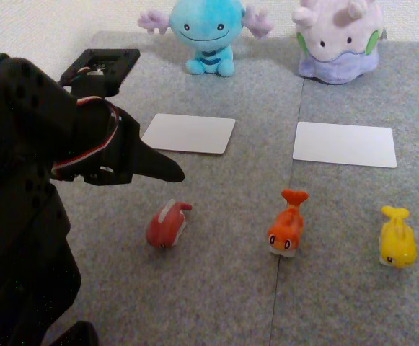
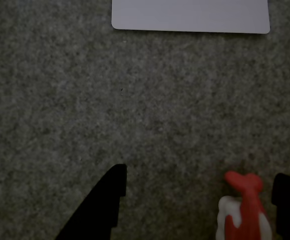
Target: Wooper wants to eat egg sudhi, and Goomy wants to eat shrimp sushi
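Gripper (image 2: 199, 187) jaws apart, empty, w/ dark red toy (image 1: 167, 223) lying between them in wrist view. Shrimp sushi (image 1: 287, 229) & egg sudhi (image 1: 397, 245) sit further right in other view, below right white card (image 1: 345, 144). Wooper (image 1: 208, 32) sits behind left card (image 1: 189, 133), Goomy (image 1: 339, 40) behind right one.

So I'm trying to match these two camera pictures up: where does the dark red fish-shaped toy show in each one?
Other view: the dark red fish-shaped toy lies on the grey mat, lower left of centre, below the left white card.
Wrist view: it sits at the bottom right, between the black fingers of the open end effector.
Shared landmark: that white rectangular card, along the wrist view's top edge.
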You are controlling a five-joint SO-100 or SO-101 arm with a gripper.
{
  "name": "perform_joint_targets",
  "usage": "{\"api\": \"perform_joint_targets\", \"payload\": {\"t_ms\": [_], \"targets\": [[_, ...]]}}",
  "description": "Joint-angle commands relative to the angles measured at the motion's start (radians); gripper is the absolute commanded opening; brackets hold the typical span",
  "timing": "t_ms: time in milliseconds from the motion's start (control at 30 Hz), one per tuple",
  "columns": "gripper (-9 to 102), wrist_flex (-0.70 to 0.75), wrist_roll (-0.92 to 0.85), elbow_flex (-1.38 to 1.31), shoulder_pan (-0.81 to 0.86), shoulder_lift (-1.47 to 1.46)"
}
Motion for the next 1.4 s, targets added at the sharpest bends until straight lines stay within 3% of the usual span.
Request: {"api": "perform_joint_targets", "payload": {"t_ms": [0,1100,1367], "targets": [[34,-0.011,0.006,-0.006,-0.003,0.005],[34,-0.012,0.000,-0.006,-0.005,0.005],[34,-0.089,-0.014,-0.006,-0.049,0.005]]}}
